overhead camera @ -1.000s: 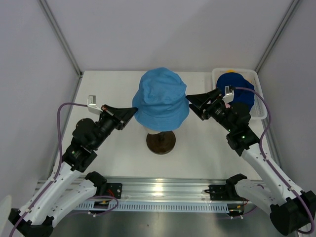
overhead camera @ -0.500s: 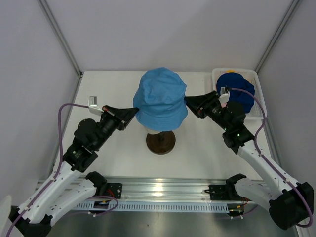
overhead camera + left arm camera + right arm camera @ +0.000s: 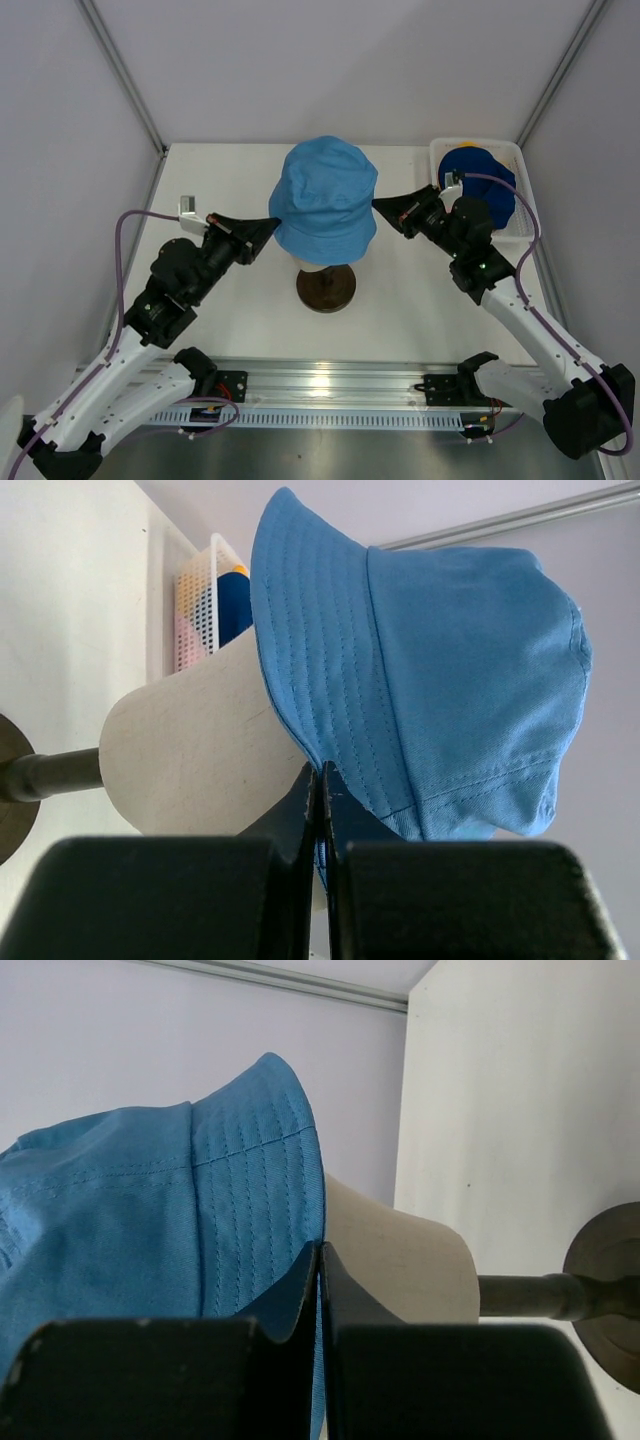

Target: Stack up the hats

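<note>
A light blue hat (image 3: 325, 200) sits over the cream mannequin head (image 3: 200, 750) in the middle of the table. My left gripper (image 3: 272, 227) is shut on the hat's left brim (image 3: 323, 772), with blue fabric pinched between its fingers. On the opposite side, my right gripper (image 3: 378, 205) is shut on the right brim (image 3: 319, 1250). The light blue hat (image 3: 150, 1210) fills the left of the right wrist view. A navy hat (image 3: 480, 180) lies in the white basket (image 3: 525, 215) at the back right, over a yellow one (image 3: 468, 146); pink fabric (image 3: 185, 645) shows through the mesh.
The mannequin head stands on a thin post with a dark round base (image 3: 326, 288) between the two arms. White walls close in the table on three sides. The basket (image 3: 195, 585) sits against the right wall.
My right gripper has moved left onto the light blue hat's brim and closed on it. The left gripper has stayed shut on the other side.
</note>
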Available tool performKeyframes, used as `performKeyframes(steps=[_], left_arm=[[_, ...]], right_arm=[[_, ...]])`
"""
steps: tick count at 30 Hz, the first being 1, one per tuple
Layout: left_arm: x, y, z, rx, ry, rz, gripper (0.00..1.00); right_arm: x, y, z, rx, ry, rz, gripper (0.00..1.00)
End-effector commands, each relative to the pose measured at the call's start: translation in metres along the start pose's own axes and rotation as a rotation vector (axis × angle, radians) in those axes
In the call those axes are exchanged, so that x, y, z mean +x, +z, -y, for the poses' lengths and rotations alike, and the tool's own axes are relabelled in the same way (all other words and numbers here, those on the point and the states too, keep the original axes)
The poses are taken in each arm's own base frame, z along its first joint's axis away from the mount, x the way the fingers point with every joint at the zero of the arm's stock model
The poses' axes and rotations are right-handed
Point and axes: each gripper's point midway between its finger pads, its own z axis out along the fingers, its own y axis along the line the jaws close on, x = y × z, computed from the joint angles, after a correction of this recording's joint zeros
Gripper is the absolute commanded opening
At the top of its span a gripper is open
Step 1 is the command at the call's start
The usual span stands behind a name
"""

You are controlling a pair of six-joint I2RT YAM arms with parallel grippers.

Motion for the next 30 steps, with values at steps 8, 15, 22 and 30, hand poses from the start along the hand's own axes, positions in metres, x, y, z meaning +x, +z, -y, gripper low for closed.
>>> performKeyframes(steps=[8, 15, 22, 30], left_arm=[[-0.011, -0.014, -0.018, -0.098, 0.022, 0.058, 0.01], [-0.008, -0.013, -0.017, -0.098, 0.060, 0.041, 0.01], [-0.027, -0.015, 0.013, -0.053, 0.191, 0.097, 0.20], [-0.078, -0.039, 0.071, -0.027, 0.390, 0.268, 0.62]], right_arm=[[0.017, 0.000, 0.046, 0.135, -0.121, -0.072, 0.00], [0.039, -0.006, 0.070, 0.200, -0.160, -0.150, 0.00], [0.019, -0.014, 0.035, 0.136, -0.219, -0.114, 0.00], [-0.016, 0.013, 0.010, 0.126, -0.324, -0.147, 0.00]])
